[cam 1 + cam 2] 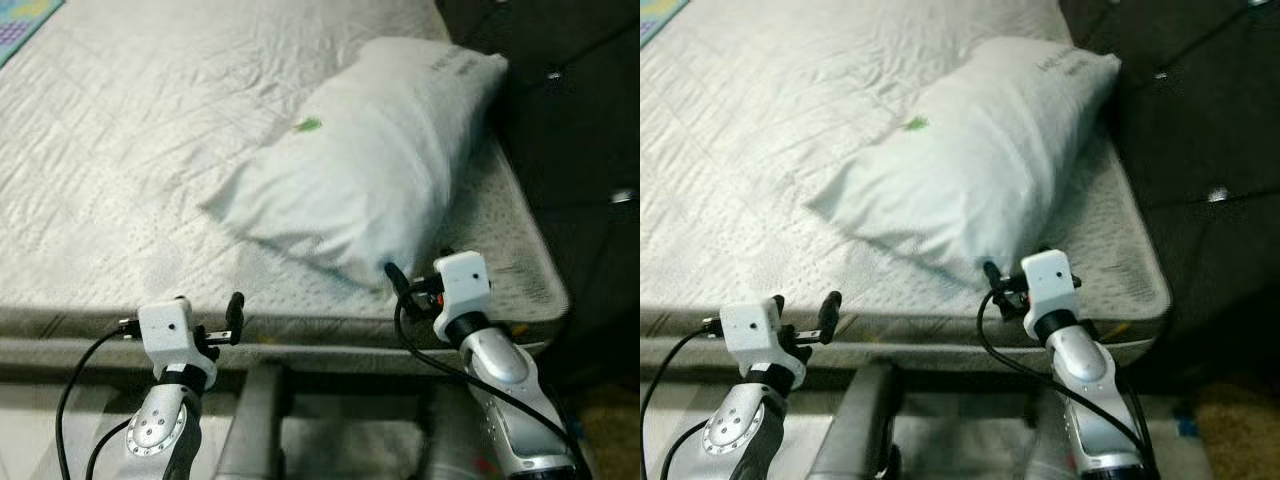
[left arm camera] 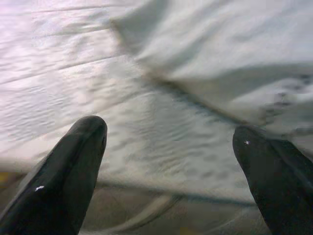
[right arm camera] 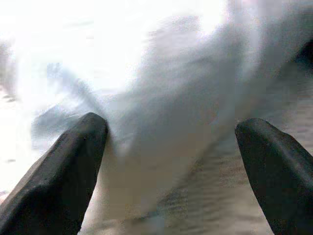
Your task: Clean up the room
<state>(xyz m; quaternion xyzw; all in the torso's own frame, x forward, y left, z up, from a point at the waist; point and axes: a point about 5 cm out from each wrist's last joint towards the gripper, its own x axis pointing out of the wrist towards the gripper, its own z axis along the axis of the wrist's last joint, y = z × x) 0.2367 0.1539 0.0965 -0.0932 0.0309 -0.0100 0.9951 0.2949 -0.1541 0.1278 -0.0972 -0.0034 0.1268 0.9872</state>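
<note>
Right gripper (image 1: 400, 280) sits at the near edge of the mattress (image 1: 150, 200), its two black fingers spread apart and aimed at the near end of the white pillow (image 1: 360, 165). One fingertip (image 3: 80, 147) seems to be just against the pillowcase; whether it truly touches I cannot tell, as that wrist picture is blurred. Nothing is clamped between the fingers.

Left gripper (image 1: 235, 315) hovers lower at the mattress edge, well apart from the pillow, fingers (image 2: 73, 166) also parted and holding nothing, pointed across the bare quilted sheet.

That pillow lies slantwise on the right part of the bed, one end near the dark headboard (image 1: 570, 110), the other toward the bed's near edge. A small green mark (image 1: 308, 125) shows on its upper face. A bit of patterned cloth (image 1: 25, 22) peeks in at the far left corner.
</note>
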